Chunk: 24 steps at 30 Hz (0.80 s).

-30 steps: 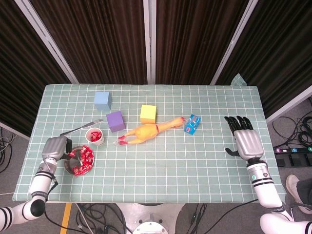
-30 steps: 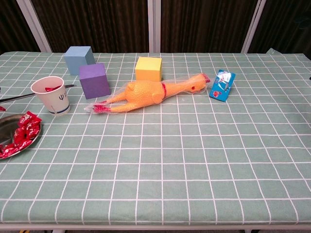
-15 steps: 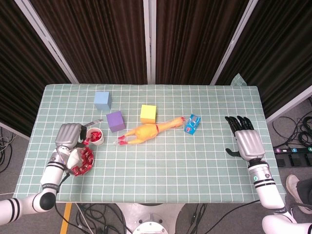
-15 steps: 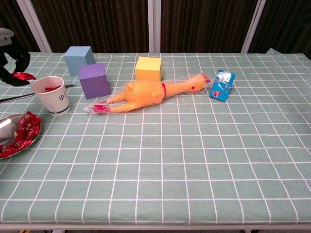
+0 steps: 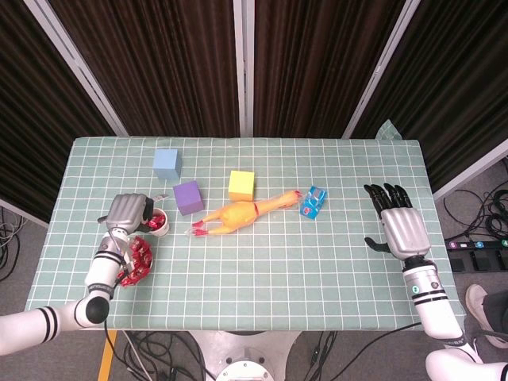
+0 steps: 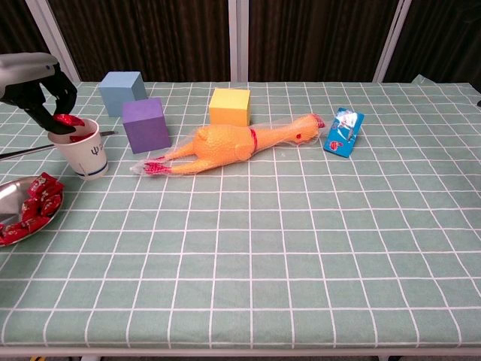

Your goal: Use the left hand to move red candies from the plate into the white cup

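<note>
Since a second ago, left hand (image 6: 41, 90) has travelled from plate (image 6: 15, 197) to white cup (image 6: 81, 147), pinching a red candy (image 6: 65, 120) above its rim; release only once centred. Right hand (image 5: 401, 226) rests open, idle.

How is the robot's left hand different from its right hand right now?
The left hand hovers over the white cup, pinching a red candy; the right hand holds nothing. The left hand's fingers curl downward, while the right hand's fingers lie straight and spread, far off near the table's other end. Both have silver backs and dark fingers.
</note>
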Each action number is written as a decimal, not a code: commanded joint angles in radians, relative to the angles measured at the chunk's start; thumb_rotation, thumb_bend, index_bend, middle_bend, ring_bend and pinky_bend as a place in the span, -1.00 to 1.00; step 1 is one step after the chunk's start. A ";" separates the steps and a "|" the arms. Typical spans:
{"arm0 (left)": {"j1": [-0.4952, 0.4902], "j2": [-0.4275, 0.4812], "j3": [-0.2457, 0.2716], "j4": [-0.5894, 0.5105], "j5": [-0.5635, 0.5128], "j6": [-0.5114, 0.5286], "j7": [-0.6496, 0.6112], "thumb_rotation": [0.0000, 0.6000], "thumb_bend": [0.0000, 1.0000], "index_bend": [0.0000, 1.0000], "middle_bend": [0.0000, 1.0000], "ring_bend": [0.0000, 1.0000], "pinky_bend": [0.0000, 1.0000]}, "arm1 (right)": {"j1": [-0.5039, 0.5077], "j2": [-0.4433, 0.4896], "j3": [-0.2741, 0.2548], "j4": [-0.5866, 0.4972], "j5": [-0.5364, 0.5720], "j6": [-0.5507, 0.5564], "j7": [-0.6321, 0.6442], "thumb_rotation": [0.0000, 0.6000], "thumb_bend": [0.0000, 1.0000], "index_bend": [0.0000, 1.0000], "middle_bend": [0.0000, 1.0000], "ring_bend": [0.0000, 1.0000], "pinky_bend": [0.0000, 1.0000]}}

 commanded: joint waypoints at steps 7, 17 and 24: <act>-0.001 0.020 0.009 -0.006 0.007 -0.012 -0.018 1.00 -0.44 0.22 0.41 1.00 1.00 | 0.000 -0.002 0.002 0.002 0.002 0.001 -0.003 1.00 -0.80 -0.94 -0.83 -1.00 -1.00; -0.003 0.024 0.007 0.005 0.008 0.005 -0.030 1.00 -0.46 0.13 0.39 0.99 1.00 | -0.006 0.000 0.002 0.002 0.001 0.004 0.000 1.00 -0.80 -0.94 -0.83 -1.00 -1.00; 0.027 0.070 -0.011 -0.055 0.029 0.082 -0.052 1.00 -0.47 0.08 0.35 0.99 1.00 | -0.004 -0.002 0.001 0.004 -0.002 -0.001 0.001 1.00 -0.80 -0.94 -0.83 -1.00 -1.00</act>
